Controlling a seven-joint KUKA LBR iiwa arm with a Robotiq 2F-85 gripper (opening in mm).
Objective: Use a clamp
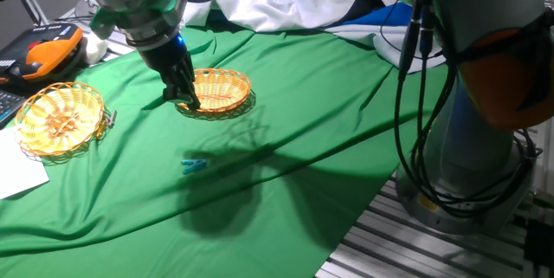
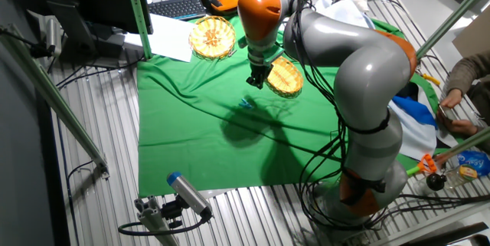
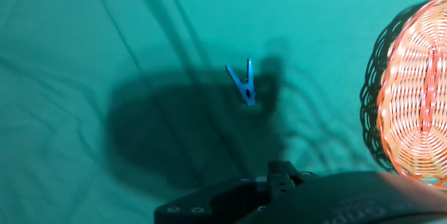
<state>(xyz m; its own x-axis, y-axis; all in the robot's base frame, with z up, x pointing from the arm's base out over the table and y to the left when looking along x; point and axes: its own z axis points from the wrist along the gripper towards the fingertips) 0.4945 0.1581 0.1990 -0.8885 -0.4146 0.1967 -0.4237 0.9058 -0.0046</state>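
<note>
The clamp (image 1: 194, 165) is a small teal clip that lies flat on the green cloth (image 1: 312, 131), apart from everything else. It is also a small speck in the other fixed view (image 2: 246, 103), and the hand view shows its two thin prongs spread in a V (image 3: 244, 84). My gripper (image 1: 182, 98) hangs above the cloth at the near rim of a wicker basket (image 1: 221, 90), up and behind the clamp. Its fingers (image 2: 257, 80) are shut with nothing between them. In the hand view only the dark gripper body shows at the bottom edge.
A second wicker basket (image 1: 61, 118) sits at the cloth's left edge with a small grey clip (image 1: 111, 117) on its rim. White paper (image 1: 17, 174), a keyboard and an orange-black device (image 1: 43, 57) lie beyond it. Bunched white and blue fabric (image 1: 346, 14) is at the back.
</note>
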